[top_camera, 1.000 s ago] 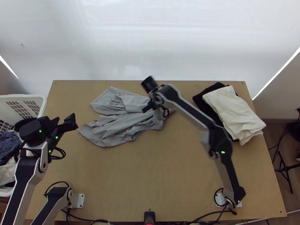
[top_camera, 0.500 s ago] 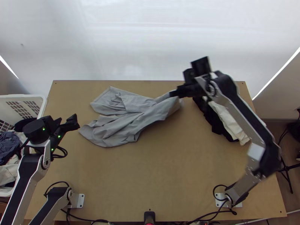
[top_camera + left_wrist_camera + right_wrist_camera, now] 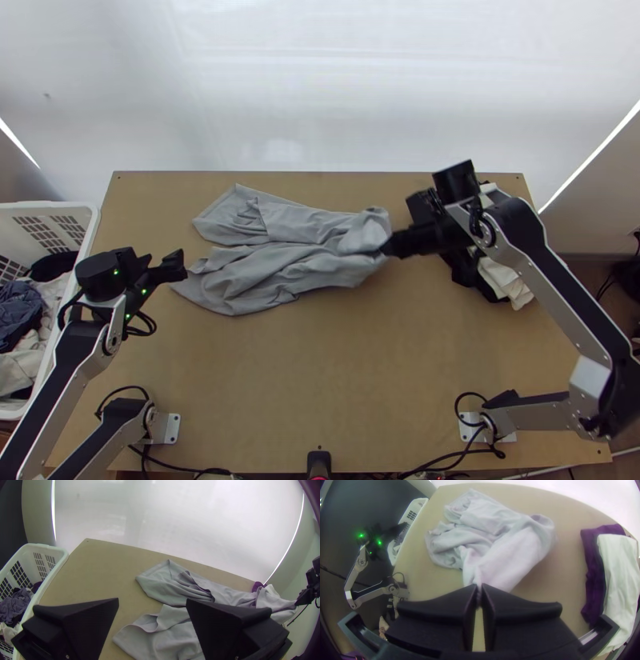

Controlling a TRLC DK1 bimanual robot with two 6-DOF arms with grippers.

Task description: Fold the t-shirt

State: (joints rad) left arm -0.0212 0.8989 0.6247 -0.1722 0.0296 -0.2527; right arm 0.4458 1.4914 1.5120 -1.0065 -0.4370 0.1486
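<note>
Right gripper [image 3: 479, 586] was clamped on one end of the t-shirt [image 3: 276, 260]; the rumpled cloth lay toward nine o'clock (top view), its opposite end nearer the left gripper [image 3: 152, 600], whose fingers stood apart.

I count one grey fabric t-shirt [image 3: 300, 223], two folded cloths, cream [image 3: 501, 276] and dark [image 3: 463, 267], one white slatted plastic basket [image 3: 48, 206], one rectangular wooden table [image 3: 320, 368].

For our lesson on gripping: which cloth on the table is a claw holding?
The grey cloth, its end pinched in the right claw; the white cloth and dark cloth are stacked apart from it, ungripped.
</note>
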